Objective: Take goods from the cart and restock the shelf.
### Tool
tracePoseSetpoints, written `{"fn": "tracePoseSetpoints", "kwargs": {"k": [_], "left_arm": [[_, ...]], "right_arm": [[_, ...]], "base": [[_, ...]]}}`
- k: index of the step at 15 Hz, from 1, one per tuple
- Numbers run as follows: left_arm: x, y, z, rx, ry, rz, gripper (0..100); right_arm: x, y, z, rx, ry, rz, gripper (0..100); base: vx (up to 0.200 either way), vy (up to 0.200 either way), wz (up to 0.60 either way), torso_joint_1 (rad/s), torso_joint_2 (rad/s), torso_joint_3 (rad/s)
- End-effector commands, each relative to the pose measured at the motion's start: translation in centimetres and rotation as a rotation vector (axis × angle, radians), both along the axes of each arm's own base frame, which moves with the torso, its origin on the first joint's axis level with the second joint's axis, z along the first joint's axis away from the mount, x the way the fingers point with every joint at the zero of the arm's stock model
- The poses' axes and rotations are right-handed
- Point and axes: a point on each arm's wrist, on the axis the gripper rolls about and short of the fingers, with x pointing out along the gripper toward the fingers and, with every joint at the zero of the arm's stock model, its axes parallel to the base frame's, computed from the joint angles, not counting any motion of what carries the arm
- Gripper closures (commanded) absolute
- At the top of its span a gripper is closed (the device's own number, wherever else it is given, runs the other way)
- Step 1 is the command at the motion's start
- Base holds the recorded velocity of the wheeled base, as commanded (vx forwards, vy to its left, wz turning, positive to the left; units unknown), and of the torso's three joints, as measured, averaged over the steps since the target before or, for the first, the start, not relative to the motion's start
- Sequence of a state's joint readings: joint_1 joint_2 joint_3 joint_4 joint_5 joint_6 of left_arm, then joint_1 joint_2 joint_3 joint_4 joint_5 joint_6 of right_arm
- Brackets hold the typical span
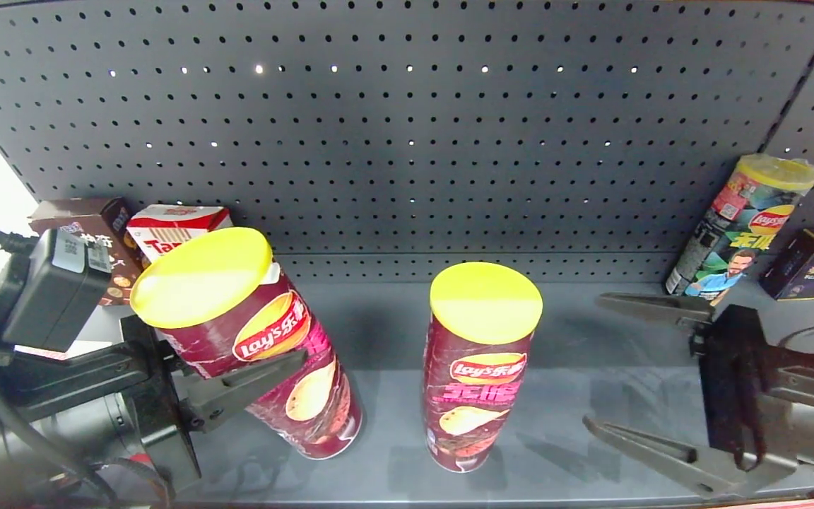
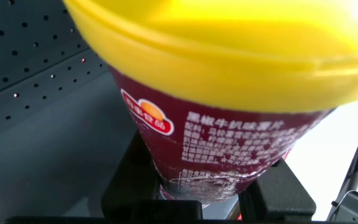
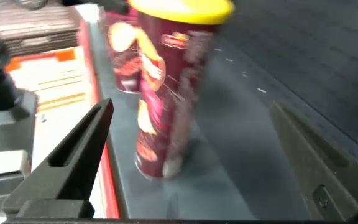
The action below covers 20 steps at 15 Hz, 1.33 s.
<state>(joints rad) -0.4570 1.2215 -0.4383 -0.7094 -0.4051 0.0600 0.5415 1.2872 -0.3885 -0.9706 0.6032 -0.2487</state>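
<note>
My L gripper (image 1: 241, 353) at 8 o'clock pinches a can (image 1: 266, 332), tilted, base prob. resting on the shelf (image 1: 379, 339). 2nd can (image 1: 479, 367) stands upright at 6 o'clock, apart from it. R gripper (image 1: 592, 362) at 4 o'clock, fingers spread wide, holding nothing. 3rd can (image 1: 742, 226) stands upright by the back panel (image 1: 407, 141) at 2 o'clock.

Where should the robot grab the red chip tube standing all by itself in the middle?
Around the middle of the tall dark red chip tube with the yellow plastic lid, coming from the robot's right, where the open right tool sits. The tube stands upright and round, and that side is free.
</note>
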Motion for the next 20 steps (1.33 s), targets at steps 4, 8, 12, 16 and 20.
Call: {"fn": "tracePoseSetpoints", "kwargs": {"k": [4, 8, 12, 16, 20], "left_arm": [[0.1, 0.0, 0.1, -0.003, -0.006, 0.0, 100], [0.0, 0.0, 0.4, -0.007, -0.016, -0.003, 100], [-0.1, 0.0, 0.4, -0.007, -0.02, -0.005, 100], [-0.1, 0.0, 0.3, -0.003, -0.018, -0.005, 100], [-0.1, 0.0, 0.3, -0.002, -0.017, -0.005, 100]], "right_arm": [[-5.7, -4.8, -1.3, 0.09, -0.011, -0.22, 0], [-10.4, -7.6, -4.1, 0.1, 0.029, -0.42, 0], [-14.9, -10.1, -7.1, 0.13, 0.079, -0.542, 0], [-17.4, -11.6, -12.0, 0.102, 0.183, -0.637, 0], [-17.2, -11.4, -12.3, 0.138, 0.19, -0.603, 0]], "base": [[0.0, 0.0, 0.0, 0.0, 0.0, 0.0], [0.0, 0.0, 0.0, 0.0, 0.0, 0.0], [0.0, 0.0, 0.0, 0.0, 0.0, 0.0], [0.0, 0.0, 0.0, 0.0, 0.0, 0.0], [0.0, 0.0, 0.0, 0.0, 0.0, 0.0]]}}
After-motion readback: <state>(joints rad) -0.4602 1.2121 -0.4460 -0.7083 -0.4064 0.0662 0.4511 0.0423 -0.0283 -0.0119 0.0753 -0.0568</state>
